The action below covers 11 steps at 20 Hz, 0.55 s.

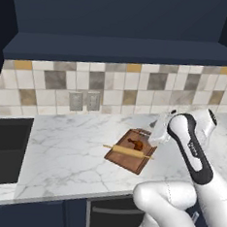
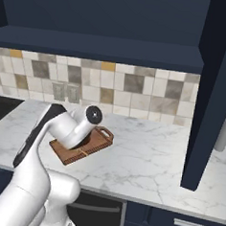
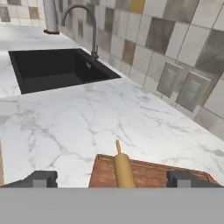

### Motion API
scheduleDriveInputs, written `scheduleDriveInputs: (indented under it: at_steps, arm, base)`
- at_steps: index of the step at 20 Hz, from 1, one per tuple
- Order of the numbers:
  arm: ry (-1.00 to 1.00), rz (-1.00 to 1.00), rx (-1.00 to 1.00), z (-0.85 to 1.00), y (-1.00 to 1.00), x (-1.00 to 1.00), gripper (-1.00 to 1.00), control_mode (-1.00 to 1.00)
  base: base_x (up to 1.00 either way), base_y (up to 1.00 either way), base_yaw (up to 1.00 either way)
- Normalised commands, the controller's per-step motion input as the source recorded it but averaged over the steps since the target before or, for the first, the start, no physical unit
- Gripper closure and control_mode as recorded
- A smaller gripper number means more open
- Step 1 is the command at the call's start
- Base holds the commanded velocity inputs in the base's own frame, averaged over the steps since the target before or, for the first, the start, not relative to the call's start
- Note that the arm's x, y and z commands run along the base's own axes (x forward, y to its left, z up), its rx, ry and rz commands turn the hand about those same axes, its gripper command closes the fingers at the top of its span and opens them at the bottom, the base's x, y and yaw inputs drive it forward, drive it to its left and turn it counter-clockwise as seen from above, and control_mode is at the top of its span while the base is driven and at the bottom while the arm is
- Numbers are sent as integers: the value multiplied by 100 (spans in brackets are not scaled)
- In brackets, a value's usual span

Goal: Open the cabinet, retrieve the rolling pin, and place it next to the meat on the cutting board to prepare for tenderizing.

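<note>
Jaws: spread wide and holding nothing; my gripper [image 3: 112, 179] has backed off, well up and away from the rolling pin, which lies beyond the dark fingertips.
Rolling pin: the rolling pin [image 1: 128, 151] lies flat across the cutting board [image 1: 123, 160], its thin handles reaching past both long edges.
Meat: the meat [image 1: 136, 144] sits on the board just beside the pin, toward the tiled wall; I cannot tell whether the two touch.
Board: it rests on the marble bench [image 1: 63, 155], arched handle toward the wall, well apart from the black sink [image 3: 57, 68].
Cabinet: the cabinet [image 2: 215, 94] has one door swung out toward me at the right of the right base view.
Task standing: as I judge it, the pin is already where it belongs, and my gripper has already backed away.
How the pin handles: probably light, stiff and smooth; being round, it may roll on the flat board if nudged.
Where to hold: were I to take it again, I would close across the thick middle barrel, not the tapered handles, which would slip and tip.
</note>
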Motion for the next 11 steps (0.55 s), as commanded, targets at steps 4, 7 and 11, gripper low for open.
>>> scheduleDriveInputs:
  at_steps: [4, 7, 11]
  arm:
    - [-6, -3, 0, 18, 2, -100, -100, -100]
    - [-5, -3, 0, 21, 11, -100, -100, -100]
    - [-5, -2, 0, 20, 14, -100, -100, -100]
  base:
    - [0, 0, 0]
    - [0, 0, 0]
    - [0, 0, 0]
